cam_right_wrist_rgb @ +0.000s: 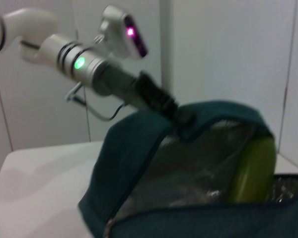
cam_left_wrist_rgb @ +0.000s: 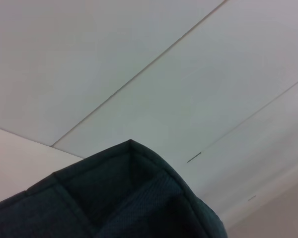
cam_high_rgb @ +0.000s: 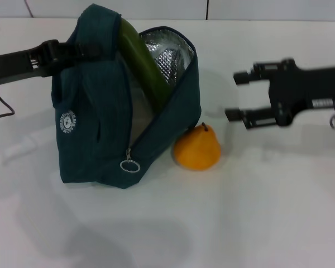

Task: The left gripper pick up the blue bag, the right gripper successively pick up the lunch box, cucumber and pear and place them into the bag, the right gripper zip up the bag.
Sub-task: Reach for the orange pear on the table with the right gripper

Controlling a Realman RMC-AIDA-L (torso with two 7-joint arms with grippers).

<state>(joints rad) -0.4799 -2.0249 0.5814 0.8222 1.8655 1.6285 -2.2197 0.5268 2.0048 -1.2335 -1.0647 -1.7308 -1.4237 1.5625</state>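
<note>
My left pincer [cam_high_rgb: 81, 50] pinches the bag [cam_high_rgb: 100, 139] at upper left. The cucumber [cam_high_rgb: 145, 64] sticks out. My right pincer [cam_high_rgb: 234, 96], spread, hangs right of the pear [cam_high_rgb: 197, 148] on the desk [cam_high_rgb: 257, 212].

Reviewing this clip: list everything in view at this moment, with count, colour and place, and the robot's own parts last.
blue bag: one, dark teal-blue with silver foil lining, standing on the table left of centre, mouth open, top held up.
cucumber: one, dark green, standing inside the bag, its end poking out of the opening.
pear: one, orange-yellow, on the table against the bag's right side.
lunch box: not visible in any view.
zipper pull: one, silver ring, low on the bag's front.
table: one, white, under everything.
left gripper: one, black, gripping the bag's top at its upper left.
right gripper: one, black, open and empty, above the table to the right of the pear.
</note>
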